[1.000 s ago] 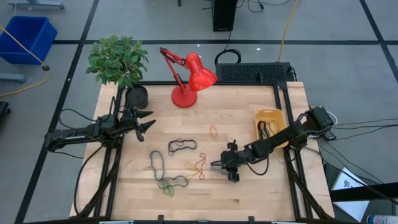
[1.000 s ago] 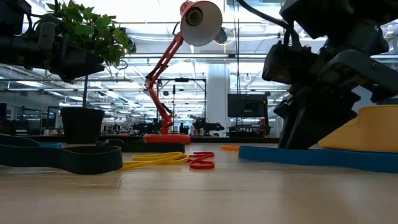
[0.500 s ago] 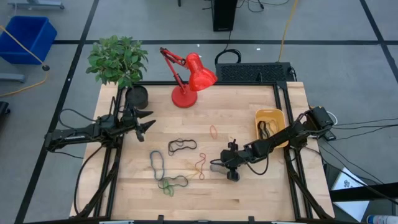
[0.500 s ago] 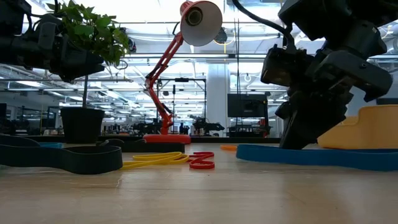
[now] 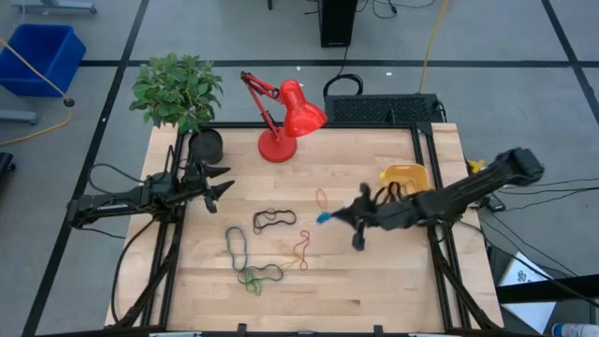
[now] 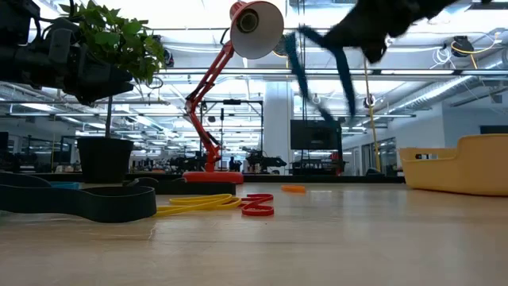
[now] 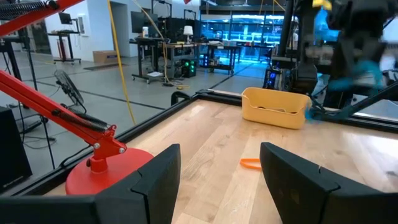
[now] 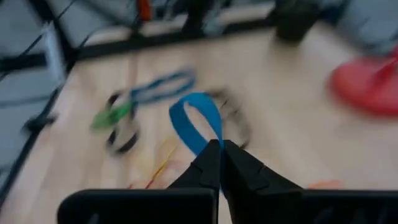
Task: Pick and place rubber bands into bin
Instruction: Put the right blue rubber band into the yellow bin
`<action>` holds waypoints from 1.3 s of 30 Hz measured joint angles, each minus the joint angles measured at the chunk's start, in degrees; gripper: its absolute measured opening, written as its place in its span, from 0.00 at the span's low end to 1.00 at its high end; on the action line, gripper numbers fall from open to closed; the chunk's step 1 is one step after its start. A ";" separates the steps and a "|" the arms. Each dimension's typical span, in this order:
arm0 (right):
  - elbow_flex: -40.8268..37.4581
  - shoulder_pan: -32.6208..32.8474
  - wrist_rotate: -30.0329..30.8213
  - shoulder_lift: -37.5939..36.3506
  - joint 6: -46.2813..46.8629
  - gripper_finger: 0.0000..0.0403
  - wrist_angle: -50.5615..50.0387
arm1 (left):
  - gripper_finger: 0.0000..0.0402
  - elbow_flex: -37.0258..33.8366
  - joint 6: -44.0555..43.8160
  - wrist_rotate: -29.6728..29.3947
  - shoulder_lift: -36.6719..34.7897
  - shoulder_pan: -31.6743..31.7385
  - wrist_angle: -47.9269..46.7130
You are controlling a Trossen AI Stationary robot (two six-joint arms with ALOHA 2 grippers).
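While lifted clear of the light wooden table (image 5: 374, 159), a thin blue rubber band (image 8: 198, 122) is pinched between the pressed-together fingers of the right gripper (image 5: 354, 217), seen near the table's middle, just left of the small yellow-orange plastic bin (image 5: 404, 177). A dark band is seen lying inside the bin. Loose bands are left lying on the table: a black loop (image 5: 273, 220), a red one (image 5: 301, 248), a small orange one (image 5: 321, 197), and a blue-and-green tangle (image 5: 248, 262) toward the near left. The left gripper (image 5: 221, 186) is held spread at the far left, beside the black plant pot (image 5: 206, 145), with the red desk lamp (image 5: 284, 117) at the far edge.
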 joint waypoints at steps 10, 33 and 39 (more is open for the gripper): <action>0.18 1.91 17.95 -10.64 -16.76 0.00 4.81 | 0.57 0.00 -0.04 0.01 0.01 0.02 0.00; 21.70 -14.32 14.82 -8.94 36.66 0.00 -80.59 | 0.57 0.00 0.40 -0.14 0.01 0.02 0.02; 15.86 -18.12 7.66 -8.97 44.85 0.00 -88.18 | 0.57 0.00 0.44 -0.15 0.01 0.02 0.02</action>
